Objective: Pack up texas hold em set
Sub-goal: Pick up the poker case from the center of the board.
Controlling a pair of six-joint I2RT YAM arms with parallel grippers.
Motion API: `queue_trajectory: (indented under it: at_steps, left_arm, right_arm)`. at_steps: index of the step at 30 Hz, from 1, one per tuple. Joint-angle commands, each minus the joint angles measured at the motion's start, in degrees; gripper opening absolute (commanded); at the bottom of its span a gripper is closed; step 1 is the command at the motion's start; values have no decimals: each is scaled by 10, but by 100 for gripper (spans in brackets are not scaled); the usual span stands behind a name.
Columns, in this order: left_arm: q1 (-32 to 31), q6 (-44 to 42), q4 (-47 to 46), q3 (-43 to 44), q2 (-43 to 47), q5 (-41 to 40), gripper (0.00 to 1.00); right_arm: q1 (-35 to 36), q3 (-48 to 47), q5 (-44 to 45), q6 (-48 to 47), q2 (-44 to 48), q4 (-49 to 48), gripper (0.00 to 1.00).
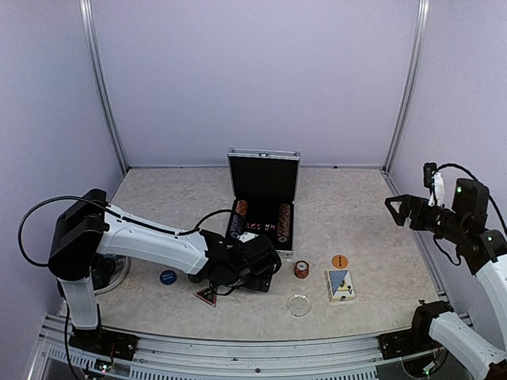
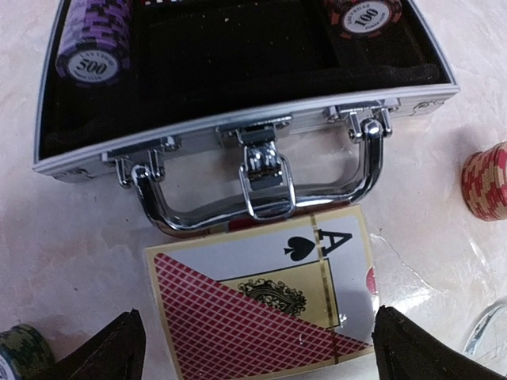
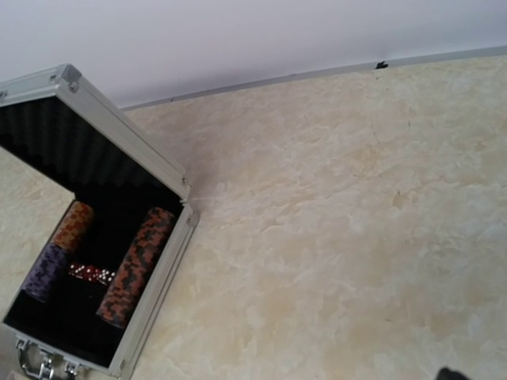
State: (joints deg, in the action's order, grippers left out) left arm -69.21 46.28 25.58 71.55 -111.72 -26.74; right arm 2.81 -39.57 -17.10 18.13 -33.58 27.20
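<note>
The silver briefcase point(image 1: 263, 196) stands open at mid-table with its lid upright, and chip rows lie in the black lining. My left gripper point(image 1: 247, 267) hangs low just in front of it. In the left wrist view it point(image 2: 257, 360) is open, and its fingers point(image 2: 111, 352) straddle a red-backed card deck point(image 2: 261, 297) that lies flat on the table by the case handle point(image 2: 261, 178), with a gap on the left side only. A second deck point(image 1: 340, 285), an orange button point(image 1: 339, 260), a red chip stack point(image 1: 301, 269), a blue button point(image 1: 167, 276) and the dark triangle marker point(image 1: 206, 295) lie loose. My right gripper point(image 1: 394, 210) is raised at the right, open and empty.
A clear round dish point(image 1: 299, 305) sits near the front edge, and its rim shows in the left wrist view point(image 2: 487, 332). A green chip stack point(image 2: 20, 352) lies left of my left fingers. The right wrist view shows the case point(image 3: 95, 261) and bare table point(image 3: 341, 222).
</note>
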Motion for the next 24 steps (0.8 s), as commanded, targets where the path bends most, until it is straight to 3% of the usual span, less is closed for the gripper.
queue_trajectory:
  at_steps: [1,12,24]
  left_arm:
    - [3,-58,17,7,44,-43,99]
    - [52,-70,-77,-49,55,82,99]
    - [46,-29,-95,-85,38,127,99]
  right_arm:
    - [-6,-6,-3,-1,-2,-1,99]
    - [-6,-1,-1,0,8,2,99]
    - [-6,1,1,0,13,4,99]
